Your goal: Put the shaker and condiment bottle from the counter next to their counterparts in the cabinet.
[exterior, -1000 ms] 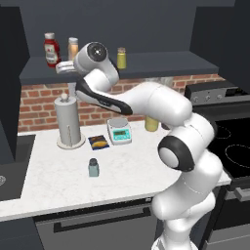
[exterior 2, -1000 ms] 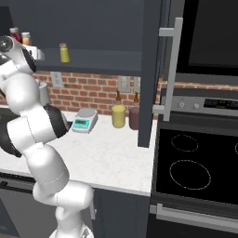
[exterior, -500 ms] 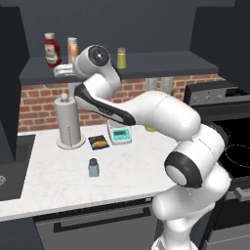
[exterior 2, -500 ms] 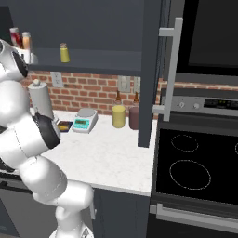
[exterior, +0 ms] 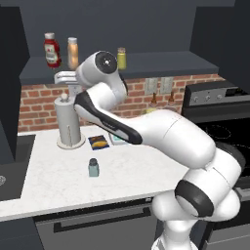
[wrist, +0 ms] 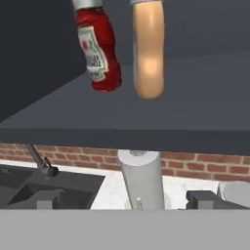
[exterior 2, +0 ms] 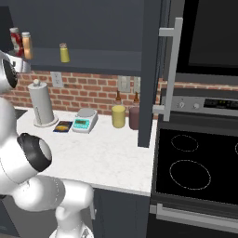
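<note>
The gripper is wide open and holds nothing up by the cabinet shelf (the condiment bottle stands there beside the ketchup bottle), while the shaker stands upright far below it on the counter.

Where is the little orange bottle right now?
The small orange bottle with a white cap stands on the shelf of the dark grey open wall cabinet, at its left end in the left base view, right beside the red ketchup bottle.
</note>
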